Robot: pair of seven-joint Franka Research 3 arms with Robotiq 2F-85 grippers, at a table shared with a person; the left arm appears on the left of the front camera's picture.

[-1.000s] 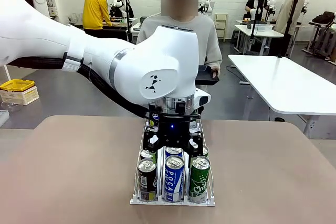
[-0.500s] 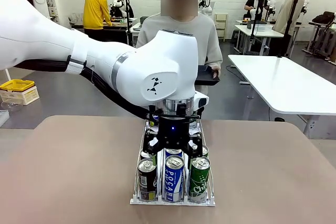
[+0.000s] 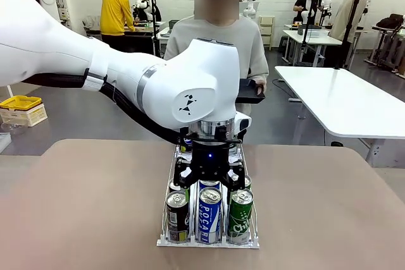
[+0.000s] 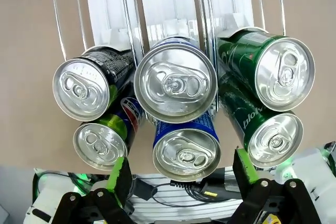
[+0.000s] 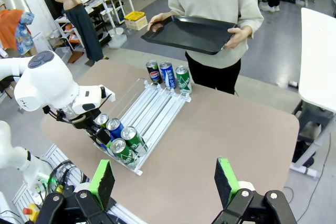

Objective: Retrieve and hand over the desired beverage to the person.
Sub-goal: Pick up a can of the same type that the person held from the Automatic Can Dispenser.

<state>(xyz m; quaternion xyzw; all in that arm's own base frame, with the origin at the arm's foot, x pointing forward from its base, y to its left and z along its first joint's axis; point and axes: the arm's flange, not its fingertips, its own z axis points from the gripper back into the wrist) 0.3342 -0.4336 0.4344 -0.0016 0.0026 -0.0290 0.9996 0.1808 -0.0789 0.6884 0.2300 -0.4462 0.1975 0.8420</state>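
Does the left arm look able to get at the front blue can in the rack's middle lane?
Probably yes. The left gripper hangs open above the blue can, a finger to each side, nothing over its top. The neighbouring cans stand close, so finger room looks tight.

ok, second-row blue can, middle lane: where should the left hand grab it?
Top of the blue can, just under the rim, coming straight down. It stands upright, a black can and a green can flank it, a third can stands in front, so probably only its upper end is free.
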